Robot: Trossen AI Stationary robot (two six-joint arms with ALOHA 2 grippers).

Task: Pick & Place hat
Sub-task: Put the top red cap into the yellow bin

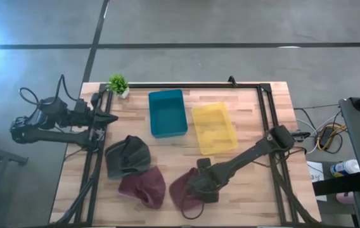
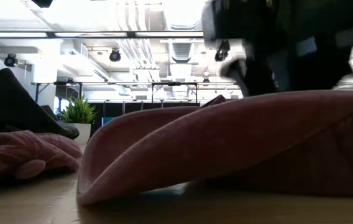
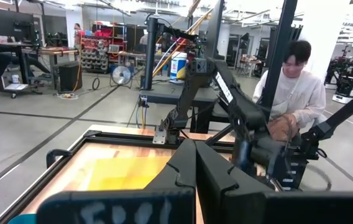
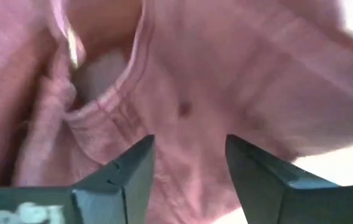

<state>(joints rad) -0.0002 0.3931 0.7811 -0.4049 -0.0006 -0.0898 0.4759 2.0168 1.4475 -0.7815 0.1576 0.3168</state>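
Right gripper point(image 1: 200, 188): fingers spread apart, lowered over the maroon hat point(image 1: 185, 190) at the table's point(image 1: 250, 183) near edge, right of centre; nothing grasped. Left gripper point(image 1: 111, 118): fingers pressed together, parked at the far left by the small plant point(image 1: 118, 83). Second maroon hat point(image 1: 143, 187) and dark grey hat point(image 1: 127, 156): near left. Teal bin point(image 1: 167, 113) and yellow bin point(image 1: 213, 128): far centre.
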